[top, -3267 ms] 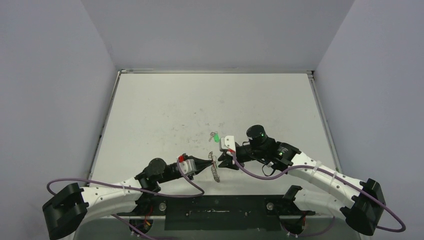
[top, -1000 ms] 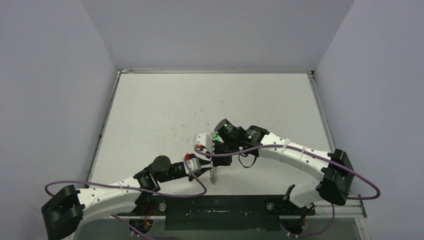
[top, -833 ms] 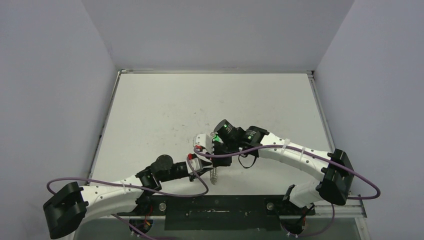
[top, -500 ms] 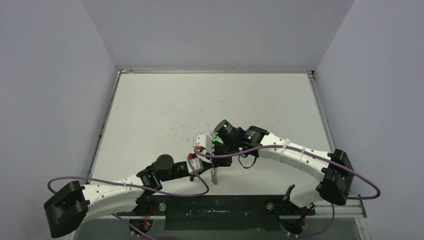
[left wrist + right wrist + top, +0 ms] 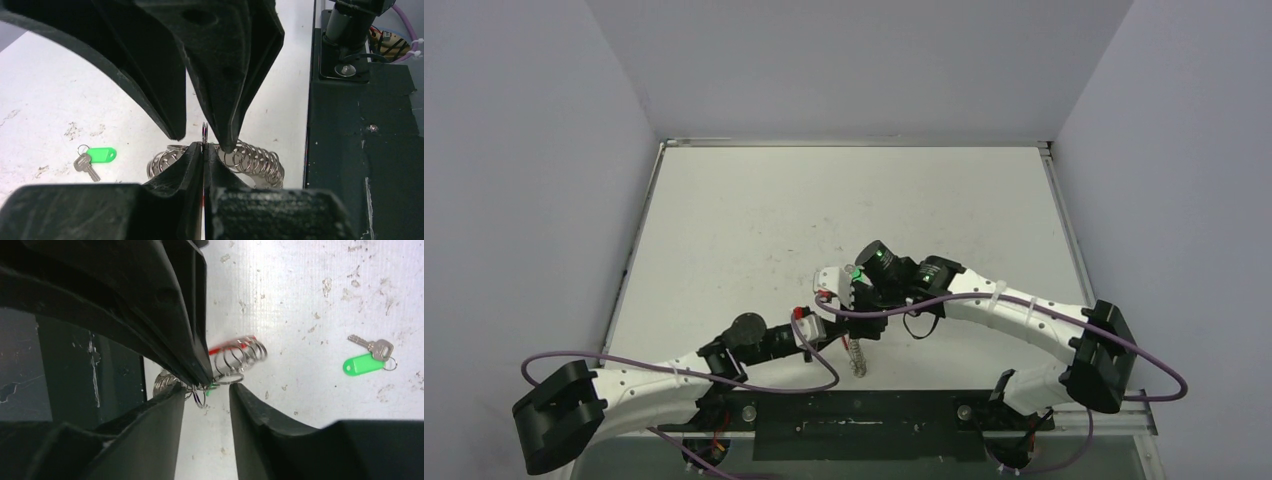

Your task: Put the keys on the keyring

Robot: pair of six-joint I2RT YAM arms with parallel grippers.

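My left gripper is shut on one thin loop of the keyring, a coil of silvery rings. The ring's red segment shows in the right wrist view. My right gripper is open, with its fingers on either side of the pinched loop and just above the left fingertips. The keys with their green tag lie loose on the table, apart from both grippers, and also show in the right wrist view. In the top view the keyring hangs by my left gripper, and the right wrist hides the keys.
A black base plate runs along the near edge, close in front of the keyring. Purple cables loop beside both arms. The white table is scuffed, and grey walls enclose it on three sides.
The right arm swung left from its earlier place while its fingers stayed close to the left gripper. In the last second, the left gripper drifted slightly to the left.
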